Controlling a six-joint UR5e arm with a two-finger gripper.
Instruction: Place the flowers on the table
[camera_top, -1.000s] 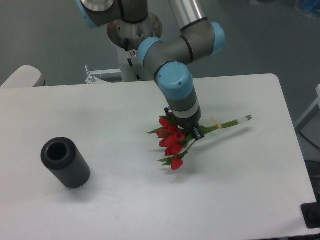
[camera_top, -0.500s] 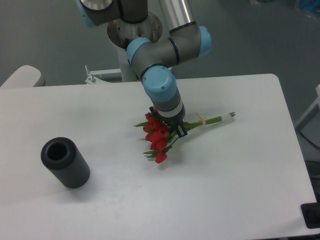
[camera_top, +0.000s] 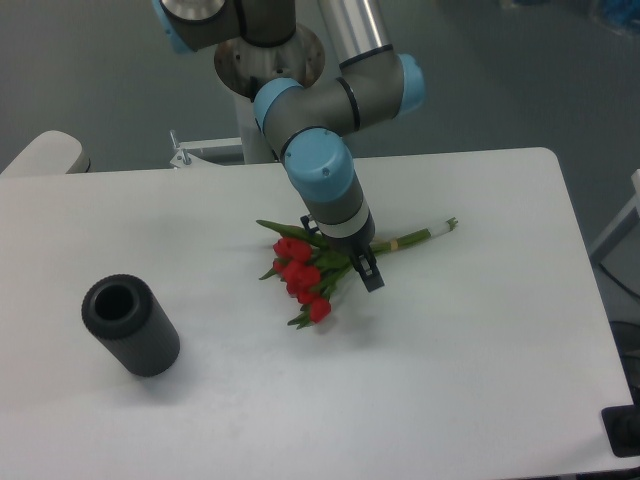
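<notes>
Two things are on the bench (camera_top: 480, 360). The flowers (camera_top: 310, 275) lie near its middle, red heads toward the left and stems running right and slightly far, ending well short of the right edge. The gripper (camera_top: 358, 262) and the arm's blue-capped wrist stand right over the stems, blocking any way in from above and from the far side there. The dark cylinder (camera_top: 130, 325) stands upright at the near left, well apart from the flowers, with bare white surface between them. Bare surface also runs along the near edge and over the whole right side.
</notes>
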